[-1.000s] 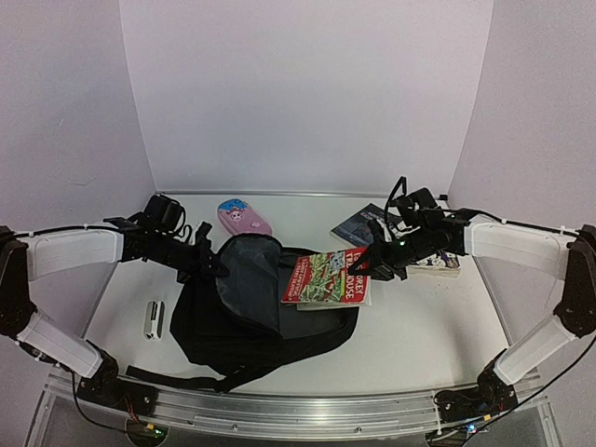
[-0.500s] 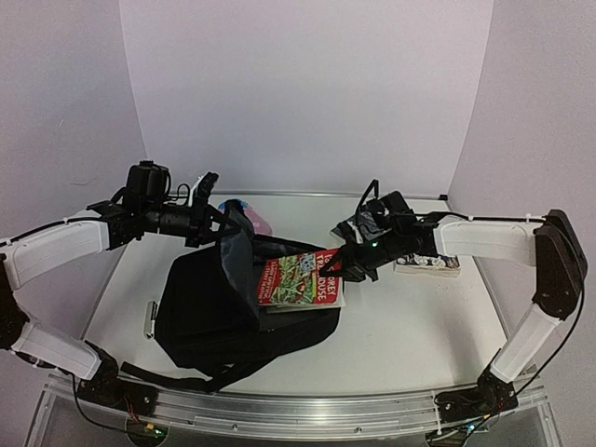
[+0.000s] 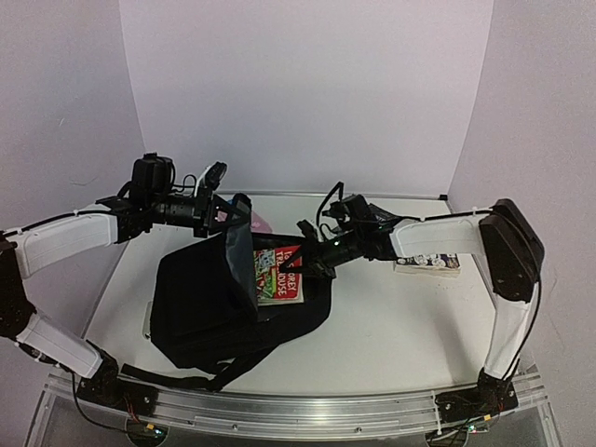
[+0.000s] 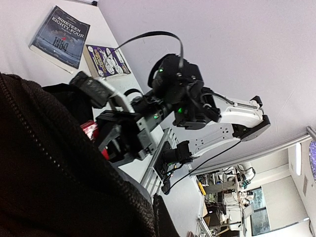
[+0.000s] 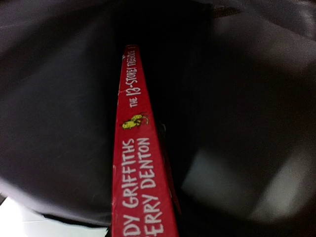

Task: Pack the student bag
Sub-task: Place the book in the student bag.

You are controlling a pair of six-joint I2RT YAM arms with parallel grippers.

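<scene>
Only wrist-side: book's (image 5: 136, 187) spine inside bag (image 5: 59, 123).

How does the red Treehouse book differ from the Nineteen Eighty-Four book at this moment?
Colour: the red Treehouse book has a bright red cover and spine, while the Nineteen Eighty-Four book is dark blue-black.
Pose: the red Treehouse book is gripped by the right hand and sits partly inside the black backpack. The Nineteen Eighty-Four book lies flat on the table, untouched.
Both are books with pale title lettering.

Left arm (image 3: 65, 240) raised, reaching inward, jaws pinched shut, right arm (image 3: 438, 239) stretched leftward, jaws nearly closed.
</scene>
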